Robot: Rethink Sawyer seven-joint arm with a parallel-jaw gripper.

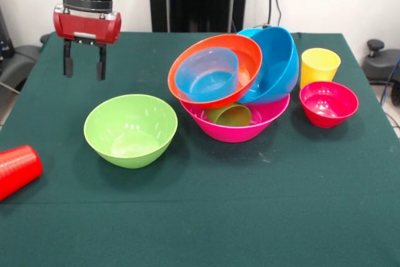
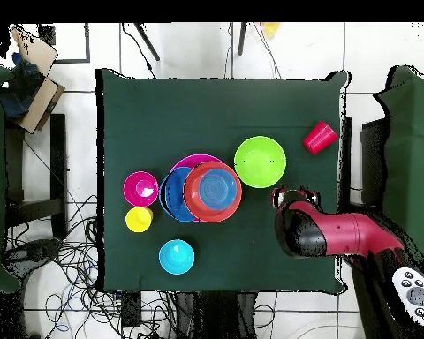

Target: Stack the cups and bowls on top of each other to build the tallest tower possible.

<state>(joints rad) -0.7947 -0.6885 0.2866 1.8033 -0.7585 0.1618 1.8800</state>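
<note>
The tower stands on the pink bowl (image 1: 240, 126) (image 2: 194, 161). A green cup (image 1: 229, 115) lies inside it. On top lean a large blue bowl (image 1: 278, 64) (image 2: 170, 196) and a tilted orange bowl (image 1: 250, 60) (image 2: 198, 205), and the orange one holds a small translucent blue bowl (image 1: 207, 74) (image 2: 215, 187). A lime green bowl (image 1: 131, 129) (image 2: 260, 161) stands alone, upright. My gripper (image 1: 84, 65) (image 2: 289, 195) hangs open and empty above the cloth, behind and left of the lime bowl in the front view. The red cup (image 1: 15, 170) (image 2: 320, 138) lies on its side.
Right of the tower in the front view are an upright yellow cup (image 1: 320, 65) (image 2: 139, 219) and a small magenta bowl (image 1: 328, 103) (image 2: 140, 188). A cyan bowl (image 2: 177, 256) sits near the table edge in the overhead view. The green cloth (image 1: 206, 217) covers the table.
</note>
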